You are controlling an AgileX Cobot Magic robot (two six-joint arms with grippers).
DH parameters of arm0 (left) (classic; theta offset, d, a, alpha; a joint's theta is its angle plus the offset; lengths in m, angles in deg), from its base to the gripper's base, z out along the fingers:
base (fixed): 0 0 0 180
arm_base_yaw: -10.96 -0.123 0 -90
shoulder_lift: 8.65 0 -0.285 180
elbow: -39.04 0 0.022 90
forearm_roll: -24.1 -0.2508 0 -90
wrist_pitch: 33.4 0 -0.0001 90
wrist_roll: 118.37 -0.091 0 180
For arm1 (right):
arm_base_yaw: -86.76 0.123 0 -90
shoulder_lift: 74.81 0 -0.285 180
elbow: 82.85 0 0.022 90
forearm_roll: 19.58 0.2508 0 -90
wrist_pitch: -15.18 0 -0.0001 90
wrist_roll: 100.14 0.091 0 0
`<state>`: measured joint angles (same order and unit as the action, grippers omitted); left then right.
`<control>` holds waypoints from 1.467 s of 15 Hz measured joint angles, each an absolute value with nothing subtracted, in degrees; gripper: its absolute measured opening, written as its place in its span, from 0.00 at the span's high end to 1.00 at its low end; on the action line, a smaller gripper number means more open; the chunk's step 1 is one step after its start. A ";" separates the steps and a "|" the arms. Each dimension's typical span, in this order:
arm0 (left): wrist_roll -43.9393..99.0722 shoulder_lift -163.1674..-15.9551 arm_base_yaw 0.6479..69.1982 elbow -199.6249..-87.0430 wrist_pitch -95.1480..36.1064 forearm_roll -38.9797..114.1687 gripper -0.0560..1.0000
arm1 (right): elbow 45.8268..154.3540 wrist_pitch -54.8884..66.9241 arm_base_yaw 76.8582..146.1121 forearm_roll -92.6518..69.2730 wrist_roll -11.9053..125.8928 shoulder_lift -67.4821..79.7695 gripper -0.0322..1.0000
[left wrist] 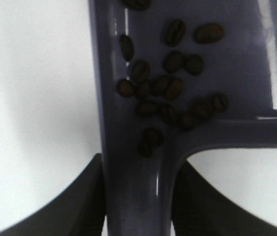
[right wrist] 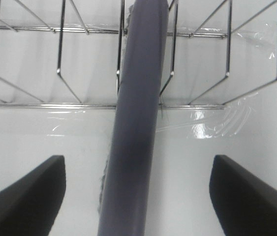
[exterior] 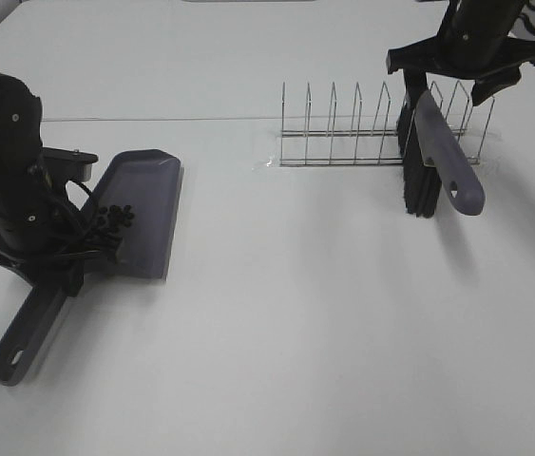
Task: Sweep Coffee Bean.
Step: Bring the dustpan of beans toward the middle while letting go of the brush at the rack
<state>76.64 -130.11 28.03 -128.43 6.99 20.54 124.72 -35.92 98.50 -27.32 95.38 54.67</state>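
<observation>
A grey-purple dustpan (exterior: 143,204) lies at the left of the white table, its handle (exterior: 22,342) pointing toward the front edge. The coffee bean pile (exterior: 115,218) sits inside the pan near the handle's root; the left wrist view shows the beans (left wrist: 170,91) close up, all on the pan (left wrist: 236,69). My left gripper (exterior: 63,261) (left wrist: 138,204) is shut on the dustpan handle. The matching brush (exterior: 446,157) leans in the wire rack, bristles (exterior: 419,190) down. My right gripper (exterior: 449,84) (right wrist: 138,196) hovers open at the brush handle (right wrist: 136,118), with its fingers (right wrist: 25,196) on either side of it.
A wire dish rack (exterior: 343,142) (right wrist: 54,69) stands at the back right, with clear tape (right wrist: 217,123) at its base. A seam (exterior: 153,118) crosses the tabletop behind the dustpan.
</observation>
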 joint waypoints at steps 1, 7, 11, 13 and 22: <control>76.64 -129.31 28.03 -128.43 6.99 22.03 0.60 | 124.72 -38.22 98.50 -26.12 95.33 53.01 0.23; 71.82 -127.93 28.21 -128.43 4.75 33.55 0.60 | 124.72 -40.85 98.50 -23.25 95.21 51.35 0.23; 71.71 -128.05 32.85 -128.49 0.86 34.47 0.60 | 124.72 -41.88 98.50 -23.19 95.21 51.35 0.23; 71.65 -129.94 35.42 -130.55 1.49 34.52 0.60 | 124.72 -42.28 98.50 -23.19 95.21 51.35 0.23; 71.77 -137.84 37.03 -137.43 7.79 35.04 0.56 | 124.72 -43.60 98.50 -24.28 95.10 51.35 0.23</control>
